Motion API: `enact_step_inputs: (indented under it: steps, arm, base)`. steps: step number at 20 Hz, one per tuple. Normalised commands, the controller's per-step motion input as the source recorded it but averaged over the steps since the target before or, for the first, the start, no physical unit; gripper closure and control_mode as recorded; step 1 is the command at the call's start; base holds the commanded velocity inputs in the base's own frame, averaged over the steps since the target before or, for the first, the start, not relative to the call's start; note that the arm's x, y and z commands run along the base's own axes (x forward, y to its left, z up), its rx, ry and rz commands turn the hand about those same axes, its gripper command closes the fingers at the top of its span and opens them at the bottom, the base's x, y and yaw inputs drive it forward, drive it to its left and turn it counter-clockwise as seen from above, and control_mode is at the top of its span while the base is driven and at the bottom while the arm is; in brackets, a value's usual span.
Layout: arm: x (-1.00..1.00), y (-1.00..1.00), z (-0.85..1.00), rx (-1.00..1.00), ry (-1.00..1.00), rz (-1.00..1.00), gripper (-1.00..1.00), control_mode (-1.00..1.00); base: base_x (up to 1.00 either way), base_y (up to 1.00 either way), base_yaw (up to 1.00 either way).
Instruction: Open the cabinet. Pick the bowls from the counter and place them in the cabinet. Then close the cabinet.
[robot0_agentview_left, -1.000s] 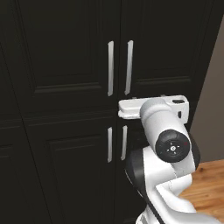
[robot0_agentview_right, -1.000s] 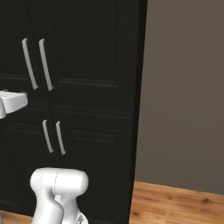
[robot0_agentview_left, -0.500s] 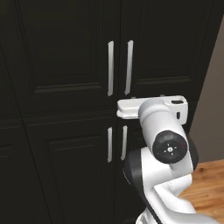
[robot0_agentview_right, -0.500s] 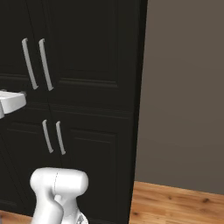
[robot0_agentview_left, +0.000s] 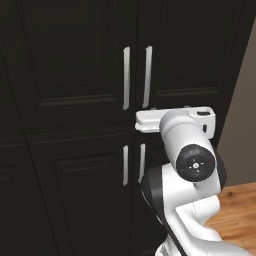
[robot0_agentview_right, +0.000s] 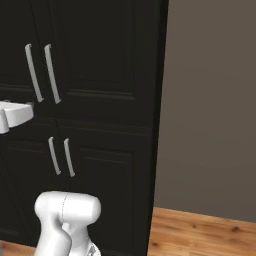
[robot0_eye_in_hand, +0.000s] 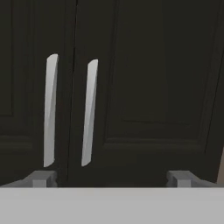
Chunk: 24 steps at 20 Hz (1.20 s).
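Observation:
The tall black cabinet (robot0_agentview_left: 75, 60) stands right in front of me with both doors shut. Its two long white bar handles (robot0_agentview_left: 126, 78) (robot0_agentview_left: 147, 76) hang side by side at the middle seam. In the hand view the same handles (robot0_eye_in_hand: 50, 109) (robot0_eye_in_hand: 89, 113) appear left of centre, some way ahead of my gripper (robot0_eye_in_hand: 111, 179). The gripper is open, its fingertips (robot0_eye_in_hand: 41, 178) spread wide with nothing between them. My white hand (robot0_agentview_left: 150, 120) points at the doors just below the long handles, and it also shows at the left edge of the right base view (robot0_agentview_right: 15, 114). The bowls are out of view.
Below the tall doors are lower black doors with shorter white handles (robot0_agentview_left: 125, 165) (robot0_agentview_left: 142, 162). A plain grey wall (robot0_agentview_right: 210, 100) runs right of the cabinet's side edge. Wooden floor (robot0_agentview_right: 200, 232) lies at its foot.

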Motion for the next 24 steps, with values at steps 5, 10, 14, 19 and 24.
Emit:
enact_step_inputs:
  steps: [5, 10, 14, 19, 24]
  arm:
    - [0.56, -0.09, -0.03, 0.00, -0.03, 0.00, -1.00, -1.00]
    - [0.57, 0.00, -0.06, 0.00, 0.00, 0.00, -1.00, -1.00]
    - [0.68, 0.00, -0.09, 0.00, 0.00, 0.00, -1.00, -1.00]
    - [0.75, 0.00, -0.09, 0.00, 0.00, 0.00, -1.00, -1.00]
    - [0.94, 0.00, -0.15, 0.00, 0.00, 0.00, -1.00, -1.00]
  base:
    - [0.00, 0.00, 0.00]
    - [0.00, 0.00, 0.00]
    - [0.00, 0.00, 0.00]
    - [0.00, 0.00, 0.00]
    - [0.00, 0.00, 0.00]
